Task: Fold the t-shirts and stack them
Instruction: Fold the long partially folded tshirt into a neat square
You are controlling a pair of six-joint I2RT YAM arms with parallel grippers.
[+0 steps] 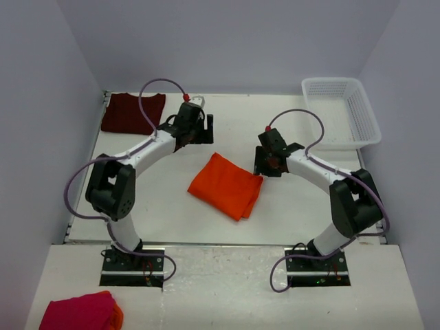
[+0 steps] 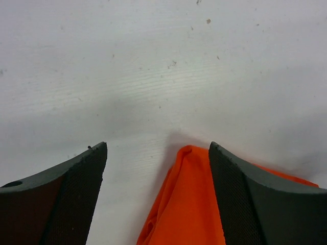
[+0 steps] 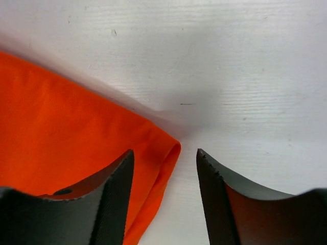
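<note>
From above, the orange t-shirt lies folded into a rough square near the middle of the table, turned so that one corner points toward the far edge. The maroon t-shirt lies flat in the far left corner, well apart from it. A white basket stands in the far right corner, and a pink-red cloth bundle sits at the near left corner of the ledge that carries the arm bases. The left gripper hangs just beyond the orange shirt's far corner, and the right gripper is just beside its right corner. From this height the spread of either pair of jaws is hard to read. In the left wrist view, the left gripper has its jaws standing wide apart with nothing clamped. The orange t-shirt lies on the table below the gap, and one rounded corner of it runs partly behind the finger on the picture's right. In the right wrist view, the right gripper has its jaws parted about halfway and holds nothing. The orange t-shirt fills the left of the frame, its folded edge lying in the gap near one finger, and bare table takes up the rest.
</note>
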